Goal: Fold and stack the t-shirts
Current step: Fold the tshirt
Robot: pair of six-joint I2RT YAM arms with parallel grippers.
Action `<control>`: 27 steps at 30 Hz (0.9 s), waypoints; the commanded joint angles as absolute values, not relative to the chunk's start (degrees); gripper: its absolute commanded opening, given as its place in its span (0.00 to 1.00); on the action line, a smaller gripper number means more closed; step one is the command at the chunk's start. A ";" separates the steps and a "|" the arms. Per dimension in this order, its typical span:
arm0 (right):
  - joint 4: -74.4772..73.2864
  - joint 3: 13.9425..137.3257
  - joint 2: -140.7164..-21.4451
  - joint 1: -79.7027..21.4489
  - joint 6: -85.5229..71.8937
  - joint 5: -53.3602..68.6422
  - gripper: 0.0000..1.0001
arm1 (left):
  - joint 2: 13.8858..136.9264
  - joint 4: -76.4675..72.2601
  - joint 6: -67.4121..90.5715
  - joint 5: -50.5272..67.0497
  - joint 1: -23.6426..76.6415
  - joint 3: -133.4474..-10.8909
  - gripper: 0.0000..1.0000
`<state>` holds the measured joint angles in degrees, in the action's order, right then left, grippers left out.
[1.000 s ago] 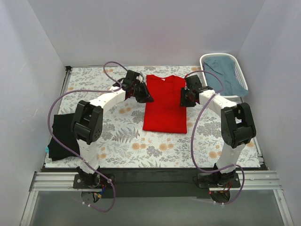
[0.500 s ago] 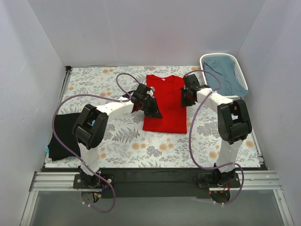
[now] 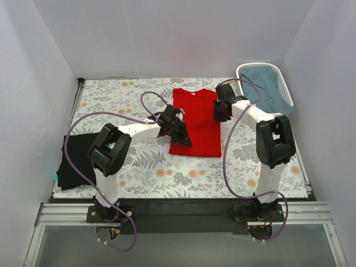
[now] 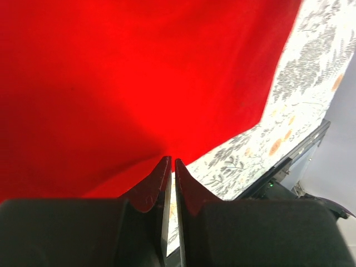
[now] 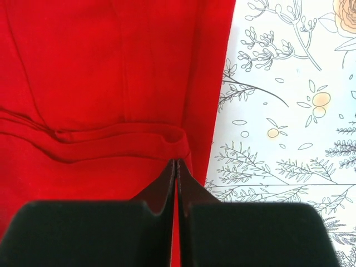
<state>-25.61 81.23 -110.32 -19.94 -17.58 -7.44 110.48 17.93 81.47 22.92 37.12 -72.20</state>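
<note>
**Barely halfway: one shirt part-folded, nothing stacked**

Nearest the arm bases, the black t-shirt (image 3: pixel 75 161) lies in a flat dark rectangle at the left edge of the flowered counter (image 3: pixel 139 172), well apart from both arms. It looks already folded.

Further in, the red t-shirt (image 3: pixel 196 125) lies flat mid-counter as a narrow oblong with its collar on the far side. Its sleeves seem already turned in, so the crosswise fold is probably the step in hand.

The left gripper (image 4: pixel 171 162) sits at the shirt's near-left edge with its jaws drawn almost together. Whether any cloth lies between them cannot be told.

The right gripper (image 5: pixel 176 162) is at the shirt's right edge, nearer the collar, and is clamped on a bunched ridge of red cloth.

Farthest off, at the right corner, a white basket (image 3: pixel 258 65) holds blue cloth (image 3: pixel 270 89).

What is left, by this reading, is to finish the red fold and stack the two.
</note>
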 commanded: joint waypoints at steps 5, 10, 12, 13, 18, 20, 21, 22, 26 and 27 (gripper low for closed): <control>-26.28 84.02 -112.67 -19.42 -17.93 -8.62 0.01 | 110.04 17.49 81.30 20.92 37.00 -70.40 0.05; -26.37 83.32 -112.59 -18.29 -18.19 -7.82 0.12 | 109.07 18.81 80.42 19.34 36.65 -72.59 0.05; -26.28 82.97 -111.28 -18.19 -18.19 -7.82 0.18 | 108.37 19.24 80.24 18.55 35.78 -73.65 0.05; -26.28 82.71 -110.66 -17.93 -18.19 -7.74 0.27 | 108.20 19.42 80.24 18.20 35.42 -74.09 0.05; -26.37 82.44 -106.27 -17.93 -18.19 -7.21 0.44 | 111.78 21.70 79.63 17.32 32.43 -79.88 0.05; -26.45 82.18 -105.21 -18.02 -18.28 -6.60 0.46 | 113.37 22.41 79.19 16.35 31.82 -81.90 0.04; -26.54 81.92 -104.07 -18.10 -18.28 -6.33 0.46 | 114.16 22.85 79.02 16.09 31.56 -83.65 0.05; -26.54 81.57 -103.45 -18.02 -18.28 -5.98 0.46 | 115.74 22.94 78.75 16.08 31.47 -84.45 0.04; -26.45 79.72 -101.61 -18.46 -18.63 -3.70 0.46 | 119.44 23.38 78.84 15.73 29.98 -87.53 0.03; -26.28 79.28 -101.43 -18.63 -18.63 -3.08 0.46 | 120.14 23.55 78.92 15.65 29.62 -88.24 0.02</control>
